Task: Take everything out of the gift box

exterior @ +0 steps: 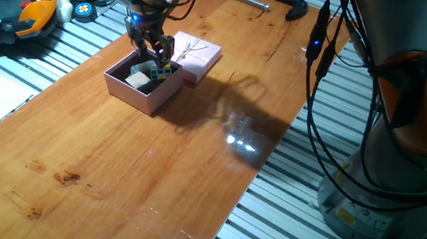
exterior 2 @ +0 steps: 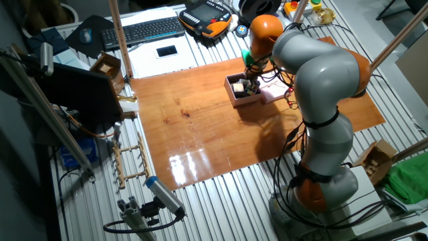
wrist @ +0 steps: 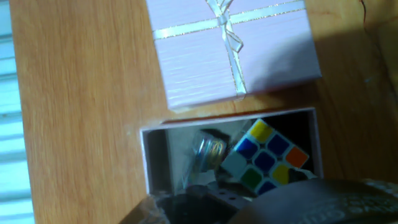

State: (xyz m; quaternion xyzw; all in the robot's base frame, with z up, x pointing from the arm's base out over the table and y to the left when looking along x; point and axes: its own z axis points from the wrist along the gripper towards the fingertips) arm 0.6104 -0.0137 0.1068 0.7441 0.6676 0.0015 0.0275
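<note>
Gripper (exterior: 153, 46) hangs just above the box (exterior: 118, 81), at its far wall beside the puzzle cube (exterior: 167, 69). Whether its jaws are spread or closed cannot be told: the fixed views show them too small, and the hand view shows only a dark blur along its lower edge.

In the hand view the puzzle cube (wrist: 266, 157) sits tilted in one corner of the box (wrist: 153, 155), resting against the wall nearest the lid (wrist: 233, 46). Just beside it lies a small shiny piece (wrist: 211, 151) whose nature is unclear. A pale block (exterior: 138, 80) shows in the middle of the box in one fixed view. The lid lies flat on the counter (exterior: 148, 169), touching or nearly touching the box.

The step in hand looks like picking the puzzle cube. To do it well, the gripper should probably turn to match the cube's tilt, so the pads meet two flat opposite faces and not its corners. One finger needs room between cube and wall; if there is none, nudging the cube toward the middle first seems wise. The lift should go straight up, clear of the low wall, without dragging the light box along.
</note>
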